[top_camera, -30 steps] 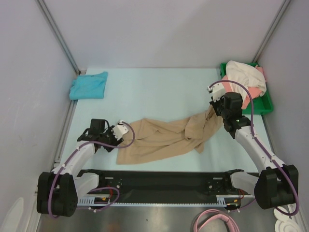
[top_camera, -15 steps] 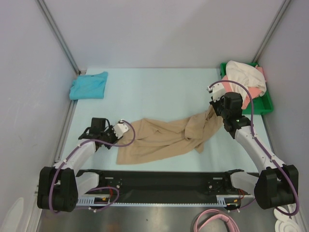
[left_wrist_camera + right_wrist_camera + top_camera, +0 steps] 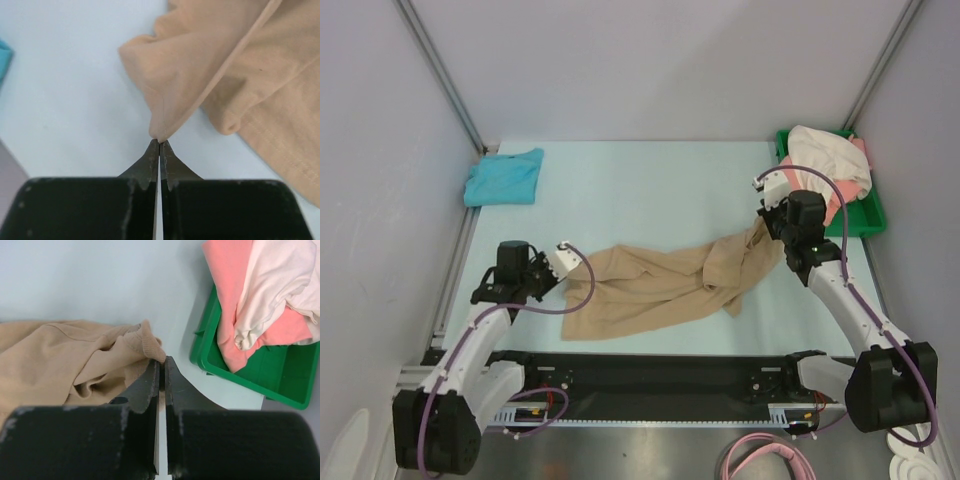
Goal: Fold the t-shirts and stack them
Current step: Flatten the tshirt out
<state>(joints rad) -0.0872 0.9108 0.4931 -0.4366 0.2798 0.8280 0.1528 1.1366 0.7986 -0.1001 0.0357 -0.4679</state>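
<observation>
The left gripper [image 3: 159, 145] and the right gripper [image 3: 161, 366] are each clamped shut on the tan t-shirt [image 3: 660, 285] (one of four).

Through this camera I am looking along the right gripper [image 3: 160, 365], whose two black fingers [image 3: 145, 390] are pressing flat against each other with only a thin line between them. At their tips they are pinching the ribbed edge of the tan soft cloth t-shirt [image 3: 60, 360], which is lying crumpled to the left on the pale blue table surface [image 3: 90, 275]. To the right, the green plastic tray [image 3: 280, 375] is standing near the fingertips but not touching them. Inside it the coral-pink cloth t-shirt [image 3: 227, 270] is lying in a loose heap, and the cream-white cloth t-shirt [image 3: 280, 275] is lying bunched on top of it.
</observation>
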